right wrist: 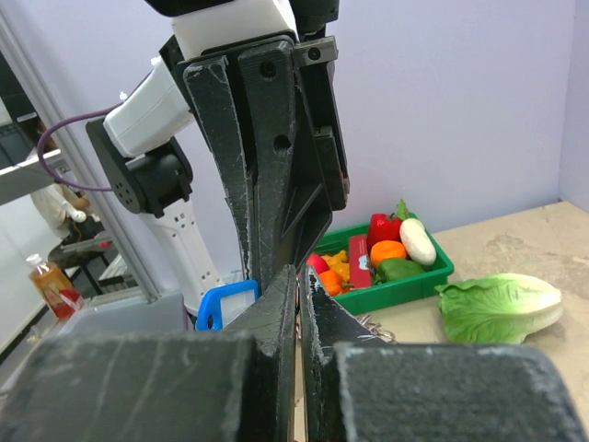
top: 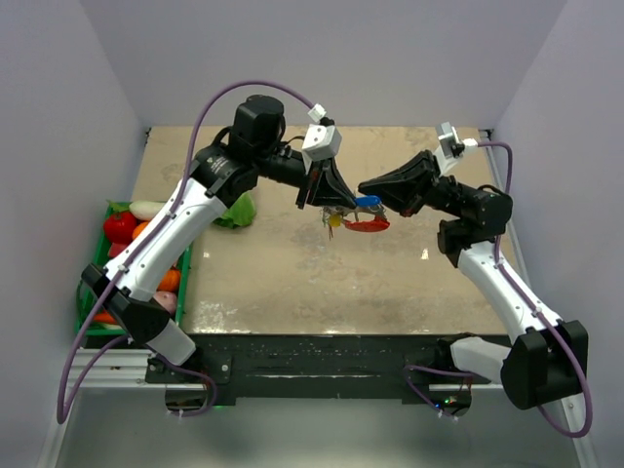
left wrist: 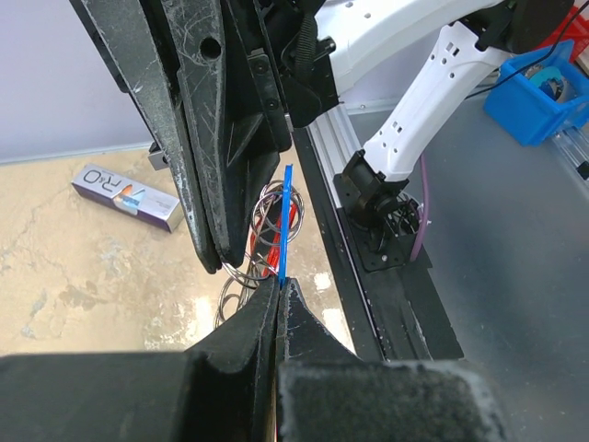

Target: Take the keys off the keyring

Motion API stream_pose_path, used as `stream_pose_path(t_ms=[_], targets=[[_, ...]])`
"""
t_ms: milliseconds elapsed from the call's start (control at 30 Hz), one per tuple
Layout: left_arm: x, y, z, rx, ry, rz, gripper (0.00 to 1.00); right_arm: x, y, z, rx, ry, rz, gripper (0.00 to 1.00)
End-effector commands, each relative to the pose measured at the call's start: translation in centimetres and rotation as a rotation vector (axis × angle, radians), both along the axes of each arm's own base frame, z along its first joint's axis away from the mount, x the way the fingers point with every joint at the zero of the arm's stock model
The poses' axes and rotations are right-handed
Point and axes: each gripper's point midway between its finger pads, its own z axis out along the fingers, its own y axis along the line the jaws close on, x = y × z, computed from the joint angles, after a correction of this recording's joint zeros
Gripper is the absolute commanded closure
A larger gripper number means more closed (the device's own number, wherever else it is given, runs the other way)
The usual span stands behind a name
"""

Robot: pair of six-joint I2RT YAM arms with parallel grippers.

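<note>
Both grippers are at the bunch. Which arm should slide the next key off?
Right, I'd say. The left gripper is pinched on the blue tag, holding the keys up; the right gripper has its closed tip against the keyring coils. Whether it grips them, I cannot tell.

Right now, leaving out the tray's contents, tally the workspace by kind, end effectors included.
End effectors: 2 (left, right)
Keyring bunch: 1
Lettuce leaf: 1
Green tray: 1
Small box: 1
Total: 6
</note>
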Motion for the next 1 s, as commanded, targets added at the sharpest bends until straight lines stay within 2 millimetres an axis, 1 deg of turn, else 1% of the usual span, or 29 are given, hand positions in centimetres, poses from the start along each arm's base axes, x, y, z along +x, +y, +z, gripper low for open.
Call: stream_pose_path(t_ms=[0,133,333,433,467,600,667,700,800,833,967], targets=[[0.4,-1.6,1.7,-0.056,-0.065,-0.006,1.0,-1.0,1.7,-0.6,-0.015,-0.009,0.044,1.0],[0.6,-1.9,1.7,-0.054,-0.06,0.001,1.0,-1.9,2.1,-1.0,-0.05,-0.033,0.076,1.0],[0.7,-1.8,2.0,-0.057,-0.072,0.009,1.0,-3.0,2.2,-2.9,-0.159,-0.072,0.123,1.0],[0.6,-1.6,2.3,-0.06,-0.082,0.011,1.0,-2.8,2.2,-3.5,-0.206,-0.08,0.125,1.0],[0.5,-1.5,2.3,-0.06,-0.083,0.011,1.0,-2.4,2.1,-3.7,-0.238,-0.087,0.112,1.0],[0.1,-1.0,2.5,-0.057,-0.094,0.017,1.0,-2.0,2.0,-4.3,-0.317,-0.115,0.098,1.0],[-0.1,-0.8,2.8,-0.063,-0.106,0.016,1.0,-1.8,1.8,-4.8,-0.364,-0.139,0.082,0.97],[-0.1,-0.8,2.7,-0.06,-0.104,0.016,1.0,-1.9,1.7,-4.8,-0.373,-0.147,0.077,0.94],[-0.2,-0.7,2.8,-0.06,-0.108,0.017,1.0,-1.9,1.2,-5.0,-0.389,-0.154,0.07,0.88],[-0.2,-0.7,2.7,-0.059,-0.108,0.017,1.0,-2.0,1.0,-4.8,-0.388,-0.168,0.064,0.88],[-0.3,-0.7,2.8,-0.06,-0.11,0.015,1.0,-1.4,0.0,-5.2,-0.403,-0.153,0.031,0.81]])
